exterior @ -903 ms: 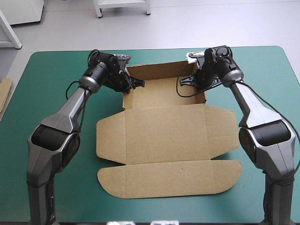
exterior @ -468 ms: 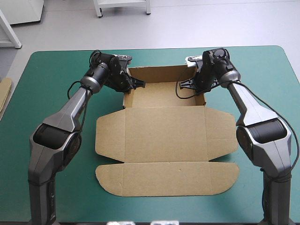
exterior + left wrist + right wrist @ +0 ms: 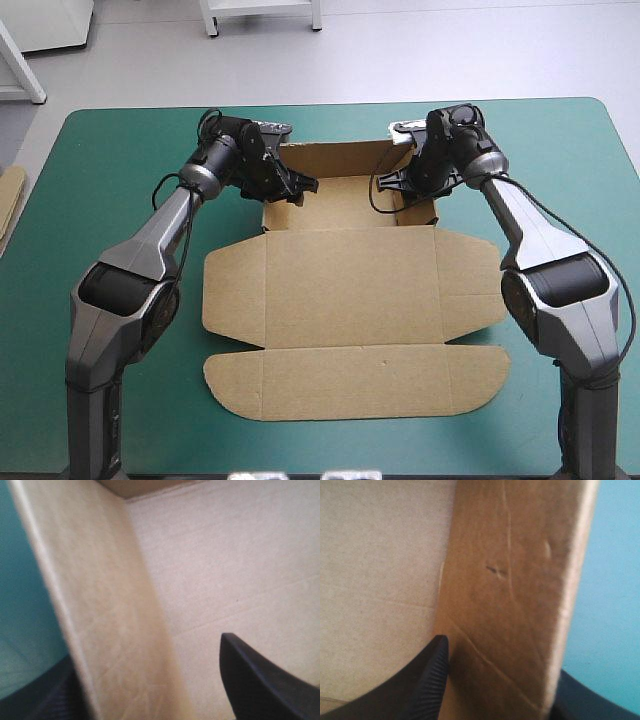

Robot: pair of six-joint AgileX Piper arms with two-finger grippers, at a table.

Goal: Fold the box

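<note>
The brown box (image 3: 350, 290) lies mid-table, its far part a tray with raised walls and its lid and flaps flat toward the front. My left gripper (image 3: 298, 185) is at the tray's left wall (image 3: 270, 208). In the left wrist view the gripper (image 3: 145, 652) is open, the wall (image 3: 100, 605) standing between its black fingers, one inside the tray and one outside. My right gripper (image 3: 392, 180) is at the right wall (image 3: 428, 205). It (image 3: 502, 655) is also open astride that wall (image 3: 515, 580), with the inner finger (image 3: 427, 680) close against the board.
The teal-green cover (image 3: 120, 200) shows on both sides of the box and in front of it. An edge of more brown board (image 3: 10, 200) lies at the table's left edge.
Both grippers were all but shut at the tray's side walls earlier and now stand open around them. Both wrists have shifted slightly inward.
</note>
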